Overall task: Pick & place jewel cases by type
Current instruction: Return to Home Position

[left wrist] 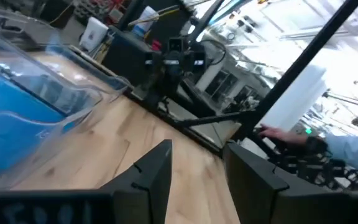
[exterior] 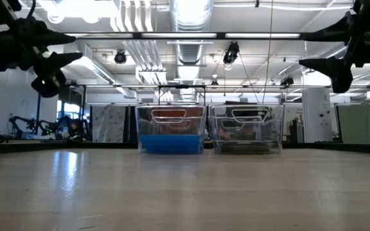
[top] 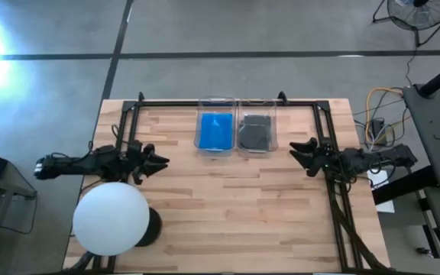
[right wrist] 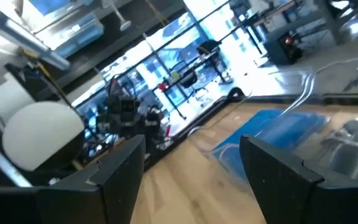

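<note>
Since the blue jewel cases (top: 215, 130) lie in the left clear bin (top: 198, 128) and the dark jewel cases (top: 256, 133) in the right clear bin (top: 276, 128), with no case showing outside them, your job now looks to be only the retreat to rest. The two bins stand just beside each other at the far middle of the surface (top: 235, 214). You have the left pincer (top: 164, 161) near the left edge and the right pincer (top: 298, 156) near the right edge. Each is raised off the wood, points inward, and is empty with its fingers partly open. Draw each arm straight back along its own line and keep the height the low view shows, well above the bin rims; nothing is gained by dipping.

Mind the sides. The black frame (top: 228, 101) runs along the back edge and down both sides, and its right rail passes just beside the right pincer, so pull that arm back without swinging sideways. On the left, the white sphere (top: 111, 219) stands at the near corner, close to the left arm; keep that arm from sweeping toward it. The broad middle between the two pincers is your free room, though you should not need it.
</note>
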